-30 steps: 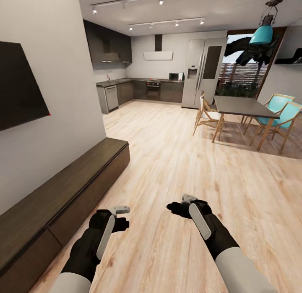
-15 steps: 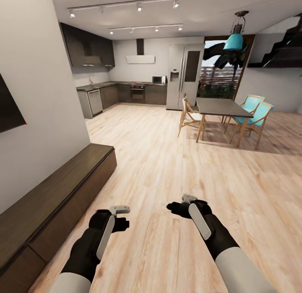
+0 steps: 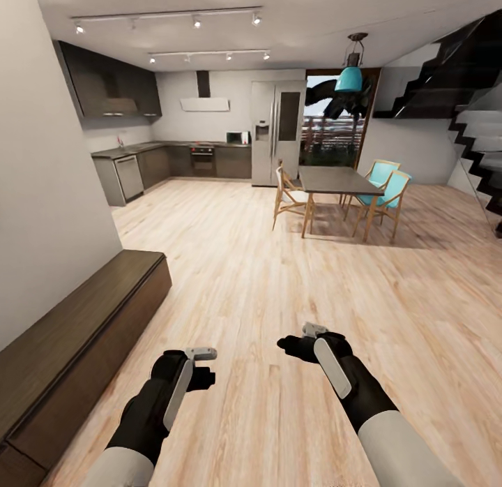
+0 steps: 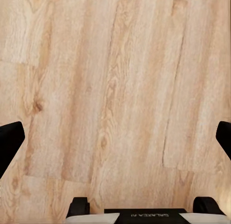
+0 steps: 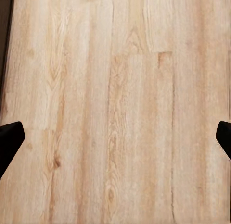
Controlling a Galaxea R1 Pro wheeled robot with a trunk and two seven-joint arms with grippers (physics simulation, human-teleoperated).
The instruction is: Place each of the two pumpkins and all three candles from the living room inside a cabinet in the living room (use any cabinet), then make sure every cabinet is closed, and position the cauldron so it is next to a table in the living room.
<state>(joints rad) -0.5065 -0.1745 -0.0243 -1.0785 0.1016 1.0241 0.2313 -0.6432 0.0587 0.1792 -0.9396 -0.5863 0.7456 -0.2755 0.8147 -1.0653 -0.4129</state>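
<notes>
Both arms hang low over the wood floor (image 3: pixel 279 278). The left gripper (image 4: pixel 115 137) and right gripper (image 5: pixel 115 137) are spread wide, holding nothing. The cabinet (image 3: pixel 77 333) runs along the left wall, its fronts apparently closed.

Pale oak-grain floor (image 3: pixel 279 278), planks streaked tan. Dark-brown cabinet (image 3: pixel 77 333); black grippers, left (image 3: pixel 199 365) and right (image 3: pixel 296 340), with white forearm panels. Turquoise chairs (image 3: pixel 387 190) and lamp (image 3: pixel 348 79); grey table (image 3: pixel 335 180).
</notes>
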